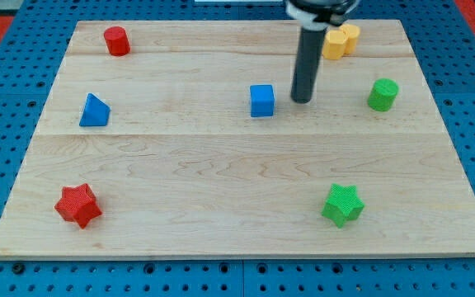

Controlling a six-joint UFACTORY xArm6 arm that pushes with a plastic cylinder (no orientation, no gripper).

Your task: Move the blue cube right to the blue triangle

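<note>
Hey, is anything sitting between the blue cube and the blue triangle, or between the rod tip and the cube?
Nothing visible. Bare board lies between the blue cube and the blue triangle at the view's left. My tip stands just right of the cube, with only a small gap.

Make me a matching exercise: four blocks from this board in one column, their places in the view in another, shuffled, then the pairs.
Blocks:
1. red cylinder
2. green star
3. blue triangle
4. blue cube

Places:
A. just left of my tip
B. top left corner
C. left edge, mid-height
D. bottom right

Pairs: 1-B, 2-D, 3-C, 4-A
</note>
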